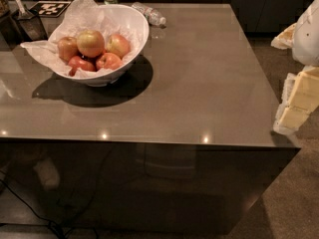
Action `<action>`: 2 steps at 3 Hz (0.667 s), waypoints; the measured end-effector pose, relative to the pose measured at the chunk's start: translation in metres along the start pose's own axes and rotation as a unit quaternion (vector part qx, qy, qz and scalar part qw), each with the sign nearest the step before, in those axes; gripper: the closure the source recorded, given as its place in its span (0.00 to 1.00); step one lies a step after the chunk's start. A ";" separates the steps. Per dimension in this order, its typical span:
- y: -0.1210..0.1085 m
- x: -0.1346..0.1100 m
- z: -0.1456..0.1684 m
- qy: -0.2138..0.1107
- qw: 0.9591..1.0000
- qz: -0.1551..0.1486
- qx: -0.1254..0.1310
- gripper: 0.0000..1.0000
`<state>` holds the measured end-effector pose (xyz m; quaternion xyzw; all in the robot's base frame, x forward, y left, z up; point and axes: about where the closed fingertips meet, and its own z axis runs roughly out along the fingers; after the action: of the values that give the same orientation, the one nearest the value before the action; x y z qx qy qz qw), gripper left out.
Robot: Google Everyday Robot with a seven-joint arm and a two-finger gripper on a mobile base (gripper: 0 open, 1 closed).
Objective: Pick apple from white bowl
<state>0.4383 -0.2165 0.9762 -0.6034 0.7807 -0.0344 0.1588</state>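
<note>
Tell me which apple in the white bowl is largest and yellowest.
The yellow-gold apple with red-orange blush, top centre of the pile in the glossy white bowl; the other four are smaller, redder. Gripper: far right edge.

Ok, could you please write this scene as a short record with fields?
surface: brown table
white bowl: far left part of the table, lined with crumpled paper
apple: largest, yellow-gold, in the bowl among four redder apples
gripper: right edge of the view, apart from the bowl
other: plastic bottle lying behind the bowl
</note>
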 end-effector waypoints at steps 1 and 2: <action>-0.004 -0.007 -0.001 0.004 1.000 -0.002 0.004 0.00; -0.018 -0.028 0.004 0.006 1.000 -0.019 -0.009 0.00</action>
<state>0.4622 -0.1945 0.9830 -0.6195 0.7702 -0.0340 0.1477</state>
